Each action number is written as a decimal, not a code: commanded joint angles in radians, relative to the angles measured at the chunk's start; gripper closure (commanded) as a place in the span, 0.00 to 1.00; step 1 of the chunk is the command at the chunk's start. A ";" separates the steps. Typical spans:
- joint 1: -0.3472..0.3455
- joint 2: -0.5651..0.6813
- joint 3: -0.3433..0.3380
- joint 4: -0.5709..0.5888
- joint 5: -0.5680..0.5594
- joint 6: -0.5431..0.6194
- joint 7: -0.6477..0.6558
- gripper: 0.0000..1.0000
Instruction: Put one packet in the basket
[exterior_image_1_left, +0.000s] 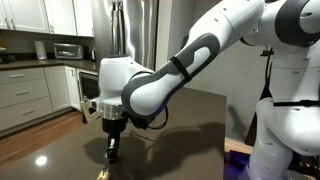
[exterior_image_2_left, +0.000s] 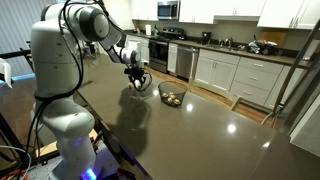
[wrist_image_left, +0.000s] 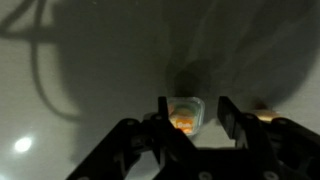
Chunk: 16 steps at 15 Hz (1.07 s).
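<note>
Tool (wrist_image_left: 196, 108) jaws apart, straddling small clear packet with orange contents (wrist_image_left: 184, 112) on dark glossy desk (wrist_image_left: 60, 90). Packet print too blurred to read. Dark round basket (exterior_image_2_left: 172, 96) sits nearby.

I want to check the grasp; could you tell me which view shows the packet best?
Wrist view: the packet shows centred between the tool's fingers. In both exterior views it is too small to tell.
</note>
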 joint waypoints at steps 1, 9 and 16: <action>-0.003 0.026 0.001 0.034 -0.022 -0.016 -0.015 0.75; -0.005 -0.006 -0.008 0.040 -0.047 -0.050 -0.004 0.91; -0.016 -0.123 -0.029 0.015 -0.102 -0.126 0.004 0.92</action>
